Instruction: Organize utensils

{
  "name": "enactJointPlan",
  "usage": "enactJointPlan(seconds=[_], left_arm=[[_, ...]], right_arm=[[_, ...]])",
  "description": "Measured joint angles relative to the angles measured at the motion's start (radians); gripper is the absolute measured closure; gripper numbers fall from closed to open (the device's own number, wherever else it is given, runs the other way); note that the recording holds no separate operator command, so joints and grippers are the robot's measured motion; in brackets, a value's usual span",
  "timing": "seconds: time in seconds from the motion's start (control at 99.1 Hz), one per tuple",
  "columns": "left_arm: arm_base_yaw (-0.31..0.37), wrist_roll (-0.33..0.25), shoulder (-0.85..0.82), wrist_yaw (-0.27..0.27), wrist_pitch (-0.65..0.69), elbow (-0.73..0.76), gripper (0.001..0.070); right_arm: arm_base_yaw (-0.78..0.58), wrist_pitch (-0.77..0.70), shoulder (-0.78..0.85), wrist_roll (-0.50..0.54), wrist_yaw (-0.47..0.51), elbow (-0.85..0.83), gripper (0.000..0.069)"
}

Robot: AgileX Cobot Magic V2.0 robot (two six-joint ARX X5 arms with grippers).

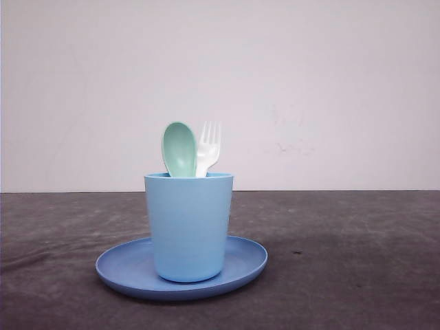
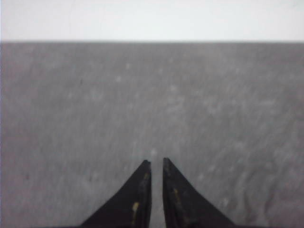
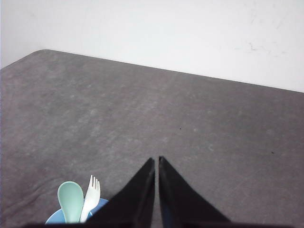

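A blue plate (image 1: 130,269) sits on the dark grey table (image 1: 357,261). On it stands a light blue cup (image 1: 189,227) holding the green spoon (image 1: 179,148) and the white fork (image 1: 207,148), heads up, side by side. Both the left gripper (image 2: 156,162) and right gripper (image 3: 156,159) hold nothing, fingers nearly together. No writing is readable.

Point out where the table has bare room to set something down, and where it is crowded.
Bare table lies to the right of the plate, a narrower strip to its left, and more between the plate and the back wall. The crowded spot is the middle: the cup stands on the plate, holding the spoon and fork upright.
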Motion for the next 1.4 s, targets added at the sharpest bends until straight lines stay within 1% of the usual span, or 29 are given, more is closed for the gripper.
enactJointPlan(seconds=[0.131, 0.192, 0.585, 1.12, 1.21, 1.271, 1.402], left_arm=[[0.010, 0.005, -0.062, -0.002, -0.031, -0.019, 0.0691], [0.011, 0.016, -0.085, -0.002, -0.028, -0.019, 0.0691], [0.011, 0.036, -0.083, -0.002, -0.029, -0.019, 0.0691], [0.011, 0.037, -0.083, -0.002, -0.029, -0.019, 0.0691], [0.011, 0.037, -0.083, -0.002, -0.029, -0.019, 0.0691], [0.011, 0.037, -0.083, -0.002, -0.029, -0.019, 0.0691], [0.011, 0.037, -0.083, -0.002, -0.029, -0.019, 0.0691]], right_arm=[[0.000, 0.000, 0.000, 0.000, 0.000, 0.000, 0.0677], [0.000, 0.000, 0.000, 0.000, 0.000, 0.000, 0.0677], [0.000, 0.002, 0.000, 0.000, 0.000, 0.000, 0.0677], [0.000, 0.002, 0.000, -0.002, 0.001, 0.000, 0.0677], [-0.004, 0.014, 0.000, -0.028, 0.011, 0.000, 0.0677], [-0.021, 0.060, 0.001, -0.060, 0.028, 0.000, 0.0677], [-0.137, 0.197, 0.001, -0.172, 0.016, 0.000, 0.0677]])
